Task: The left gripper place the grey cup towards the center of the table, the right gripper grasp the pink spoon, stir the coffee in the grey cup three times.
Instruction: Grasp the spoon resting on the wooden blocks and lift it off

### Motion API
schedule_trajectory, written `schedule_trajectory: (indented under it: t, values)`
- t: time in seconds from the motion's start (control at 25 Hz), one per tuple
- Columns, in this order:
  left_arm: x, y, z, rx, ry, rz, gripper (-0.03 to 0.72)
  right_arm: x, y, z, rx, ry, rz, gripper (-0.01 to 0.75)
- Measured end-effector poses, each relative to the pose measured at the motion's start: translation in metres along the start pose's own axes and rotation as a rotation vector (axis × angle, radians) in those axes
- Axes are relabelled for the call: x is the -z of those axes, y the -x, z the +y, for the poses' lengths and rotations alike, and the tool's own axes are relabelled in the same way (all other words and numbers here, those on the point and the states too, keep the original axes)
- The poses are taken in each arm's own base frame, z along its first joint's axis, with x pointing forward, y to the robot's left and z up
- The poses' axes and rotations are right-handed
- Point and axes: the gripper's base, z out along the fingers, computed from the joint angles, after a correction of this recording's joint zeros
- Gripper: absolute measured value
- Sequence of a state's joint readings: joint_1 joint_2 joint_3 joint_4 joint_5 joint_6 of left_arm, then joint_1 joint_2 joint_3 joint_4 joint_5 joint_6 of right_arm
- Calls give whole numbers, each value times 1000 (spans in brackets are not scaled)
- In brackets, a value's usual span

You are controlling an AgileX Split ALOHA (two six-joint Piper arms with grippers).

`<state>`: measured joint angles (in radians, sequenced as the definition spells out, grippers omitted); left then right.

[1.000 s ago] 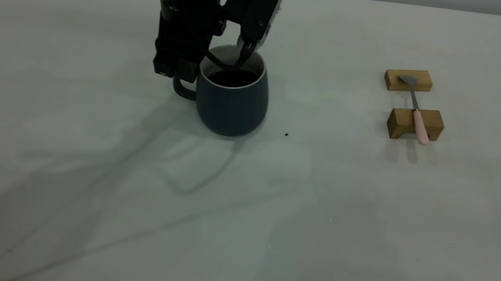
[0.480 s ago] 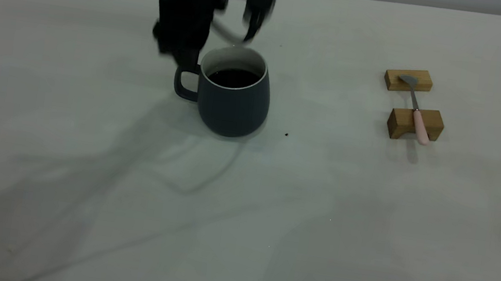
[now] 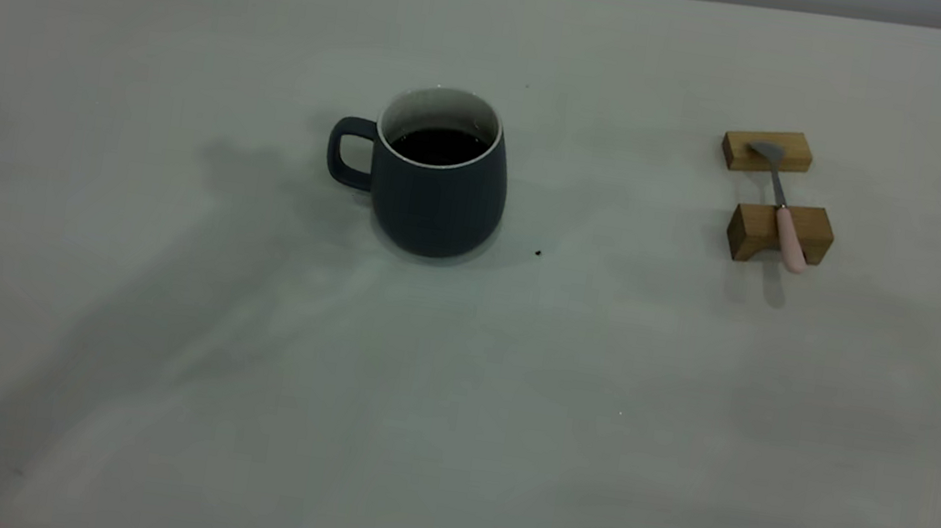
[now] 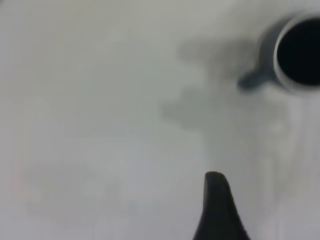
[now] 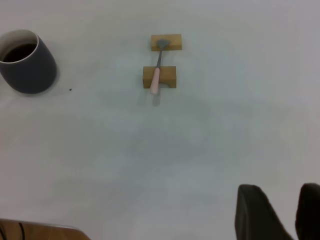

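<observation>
Cup (image 3: 440, 175) upright mid-table (image 3: 450, 409), coffee (image 3: 439, 145) inside, handle pointing left. Spoon (image 3: 780, 207) well right, bridging two wooden blocks (image 3: 779, 233), handle toward camera. Right gripper (image 5: 295, 212) slightly parted, empty; left gripper (image 4: 218, 210) grip unclear.

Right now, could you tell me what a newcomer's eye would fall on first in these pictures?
The grey cup, holding dark coffee, stands alone near the table's middle, handle toward the exterior view's left. Off to its right, the pink spoon lies bridged across two wooden blocks.
</observation>
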<state>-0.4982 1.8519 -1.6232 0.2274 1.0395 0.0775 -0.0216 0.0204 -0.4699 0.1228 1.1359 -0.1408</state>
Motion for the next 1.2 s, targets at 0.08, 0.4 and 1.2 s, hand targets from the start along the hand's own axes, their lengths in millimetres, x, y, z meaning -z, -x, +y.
schedule_trajectory:
  t: [0.08, 0.4, 1.2]
  values:
    - [18, -12, 3, 26, 9, 54, 573, 0, 0, 0, 0, 0, 0, 242]
    - [76, -58, 6, 98, -13, -21, 573, 0, 0, 0, 0, 1, 0, 242]
    - [64, -343, -34, 657, 73, -175, 573, 0, 0, 0, -2, 3, 0, 242]
